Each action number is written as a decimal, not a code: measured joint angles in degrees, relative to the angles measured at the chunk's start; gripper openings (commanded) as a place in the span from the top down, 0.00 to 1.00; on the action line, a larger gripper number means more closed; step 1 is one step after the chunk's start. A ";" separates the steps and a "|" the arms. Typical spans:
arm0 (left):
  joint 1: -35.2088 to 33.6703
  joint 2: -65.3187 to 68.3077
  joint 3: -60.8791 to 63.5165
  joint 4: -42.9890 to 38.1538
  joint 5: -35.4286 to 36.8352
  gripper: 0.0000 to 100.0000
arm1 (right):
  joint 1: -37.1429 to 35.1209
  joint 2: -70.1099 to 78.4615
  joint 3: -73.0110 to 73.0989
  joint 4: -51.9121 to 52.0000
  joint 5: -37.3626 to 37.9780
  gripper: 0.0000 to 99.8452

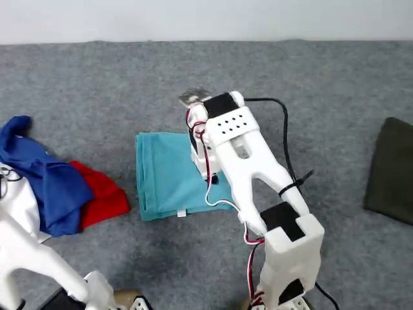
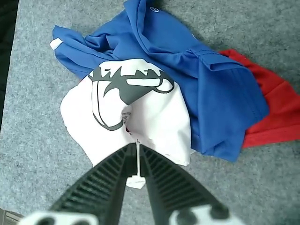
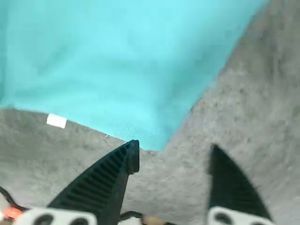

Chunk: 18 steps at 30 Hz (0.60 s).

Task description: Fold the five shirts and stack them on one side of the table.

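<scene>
On nubby grey carpet lies a smooth, rectangular teal shirt.

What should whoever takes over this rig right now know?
Left gripper: shut on the white shirt at its edge, heaped with the blue shirt and red shirt on the high view's left.
Right gripper: open, over a corner of the teal shirt.
Done: teal shirt folded mid-table; dark green shirt folded at the right edge.
Left: fold the heaped three, stack all five on one side.
</scene>
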 measured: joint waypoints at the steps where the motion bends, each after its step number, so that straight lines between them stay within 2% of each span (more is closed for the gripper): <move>1: 0.00 0.00 0.00 0.00 0.00 0.98 | 0.18 0.00 0.00 0.00 -2.02 0.60; 3: 0.00 0.00 0.00 0.00 0.00 0.98 | 0.18 0.53 0.09 -0.26 -4.75 0.59; 11: 0.00 0.00 3.08 -0.09 0.00 0.98 | -2.11 9.93 0.09 -6.51 -8.09 0.63; 15: 0.00 0.00 4.22 -0.88 0.00 0.98 | -2.73 15.65 0.09 -9.05 -8.26 0.69; 18: 0.00 0.00 4.22 -1.14 0.00 0.98 | -3.52 18.90 -0.70 -9.58 -8.26 0.77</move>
